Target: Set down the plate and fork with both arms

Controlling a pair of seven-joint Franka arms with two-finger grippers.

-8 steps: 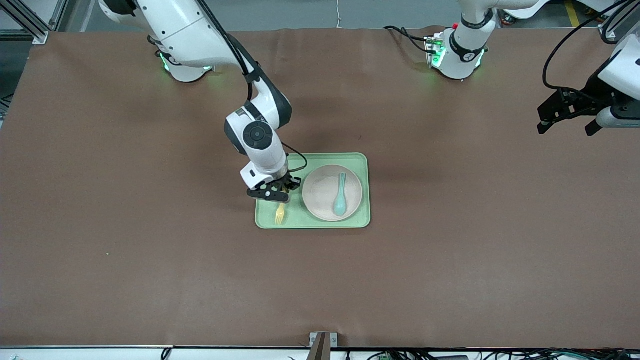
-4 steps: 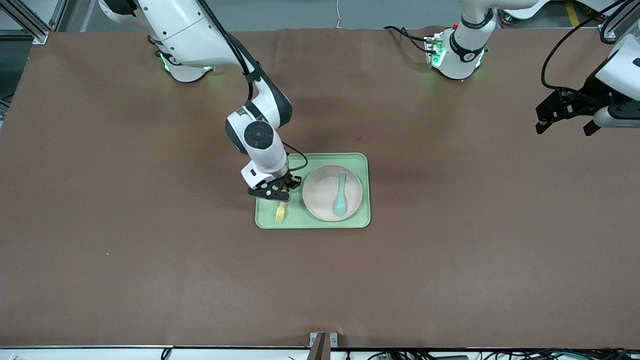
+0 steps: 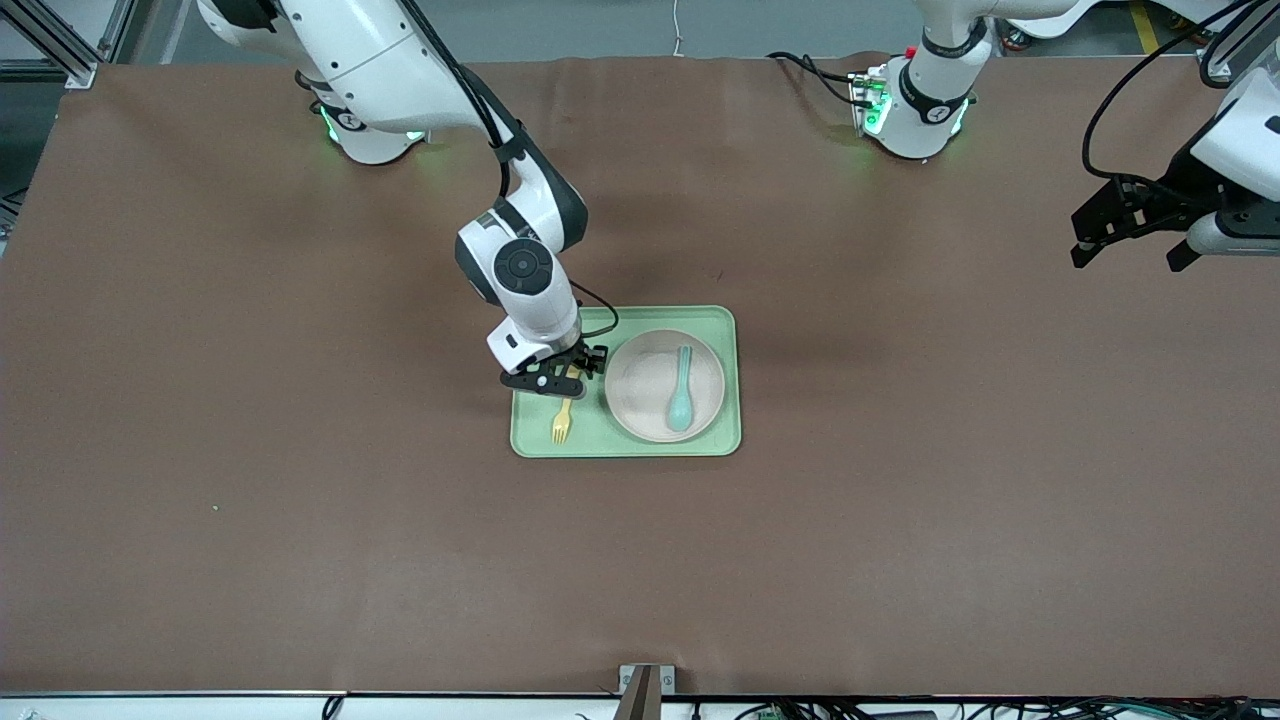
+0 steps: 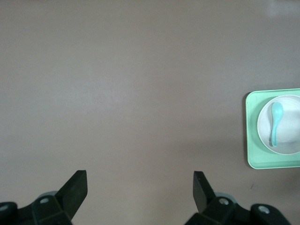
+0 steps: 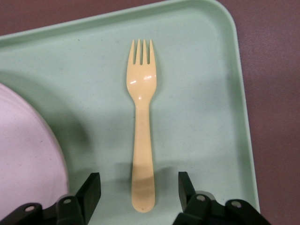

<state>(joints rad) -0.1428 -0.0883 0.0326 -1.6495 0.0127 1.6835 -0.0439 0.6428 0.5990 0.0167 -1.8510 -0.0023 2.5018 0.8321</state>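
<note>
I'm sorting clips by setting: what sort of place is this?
Probably a robotics lab, not a dining room: two white arms with green-lit bases are mounted on a brown-covered table, aluminium framing stands at its edge, and cables run along it. The tray holds plastic tableware.

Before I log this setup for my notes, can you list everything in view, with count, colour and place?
Rectangular light-green plastic tray: one, on the brown table near its middle.
Round pale cream-pink plastic plate: one, on the tray, at the half toward the left arm's end.
Teal-green plastic spoon: one, lying on the plate.
Small pale-yellow plastic fork: one, flat on the tray beside the plate, tines pointing toward the front camera.
Brown table covering: one, under everything.
Right hand: black, open, low over the fork's handle, one finger on each side of it.
Left hand: black, open, in the air over the left arm's end of the table, waiting.
</note>
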